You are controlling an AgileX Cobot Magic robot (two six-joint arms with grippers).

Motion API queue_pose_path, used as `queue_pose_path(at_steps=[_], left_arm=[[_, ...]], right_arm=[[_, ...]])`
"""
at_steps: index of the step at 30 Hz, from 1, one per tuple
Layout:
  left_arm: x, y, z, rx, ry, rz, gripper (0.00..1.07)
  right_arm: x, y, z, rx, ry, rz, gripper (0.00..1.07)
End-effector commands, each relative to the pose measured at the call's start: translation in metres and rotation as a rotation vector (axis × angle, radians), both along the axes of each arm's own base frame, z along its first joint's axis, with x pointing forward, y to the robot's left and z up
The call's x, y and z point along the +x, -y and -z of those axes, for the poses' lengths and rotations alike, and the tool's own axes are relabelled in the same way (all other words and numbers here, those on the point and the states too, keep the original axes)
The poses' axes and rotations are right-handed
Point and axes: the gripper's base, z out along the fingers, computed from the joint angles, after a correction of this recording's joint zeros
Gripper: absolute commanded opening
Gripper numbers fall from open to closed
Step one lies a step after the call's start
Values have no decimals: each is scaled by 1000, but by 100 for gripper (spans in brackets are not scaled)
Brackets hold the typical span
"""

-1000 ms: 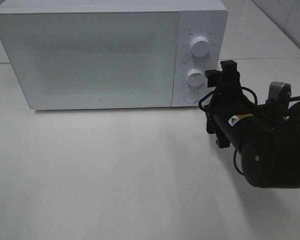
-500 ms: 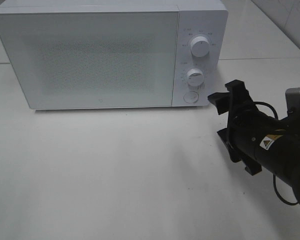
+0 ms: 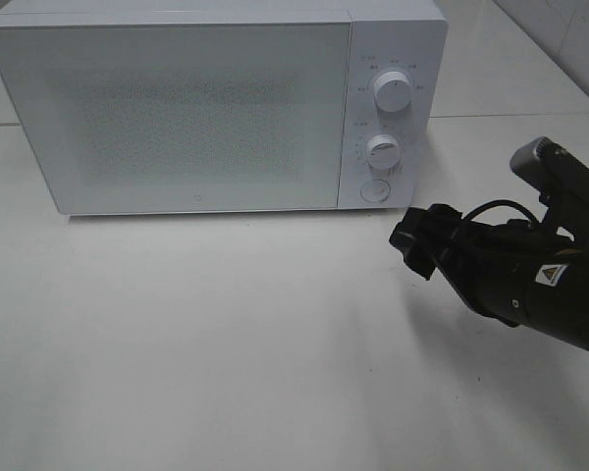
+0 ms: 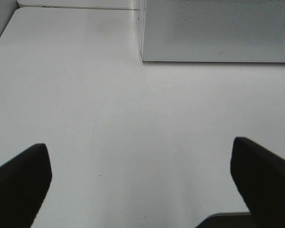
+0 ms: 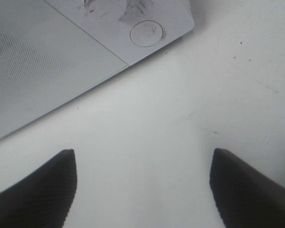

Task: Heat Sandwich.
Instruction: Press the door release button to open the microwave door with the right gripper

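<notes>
We see the white microwave (image 3: 177, 108) at 11 o'clock on the table (image 3: 226, 353), its door (image 3: 167, 113) shut; 2 knobs (image 3: 392, 91) and 1 round button (image 3: 375, 189) sit on its panel (image 3: 427, 59). The right gripper (image 3: 413, 238) hangs at 3 o'clock, near the panel's lower corner, fingers (image 5: 35, 190) spread with nothing between; the left gripper (image 4: 142, 185) stands wide and empty over the table. The sandwich shows in none of our views; through the door's mesh we cannot tell whether it lies inside.
</notes>
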Motion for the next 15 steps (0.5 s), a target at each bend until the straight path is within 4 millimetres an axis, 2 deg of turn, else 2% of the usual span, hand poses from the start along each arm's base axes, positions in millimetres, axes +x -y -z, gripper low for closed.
queue_pose_path(at_steps=[1,2,6,13,15], left_arm=[[-2,0,0,0,24,-3,97],[-2,0,0,0,24,-3,97],[-2,0,0,0,24,-3,97],[-2,0,0,0,24,-3,97],[-2,0,0,0,24,-3,97]], right_arm=[[0,-3,-8,-140,-1,-126,76],[0,-6,-11,-206,-7,-205,76],[0,-13,-18,-283,-23,-341,76],[-4,-22,-30,-343,-55,-523,76],[-6,-26,-38,-357,-60,-603,76]])
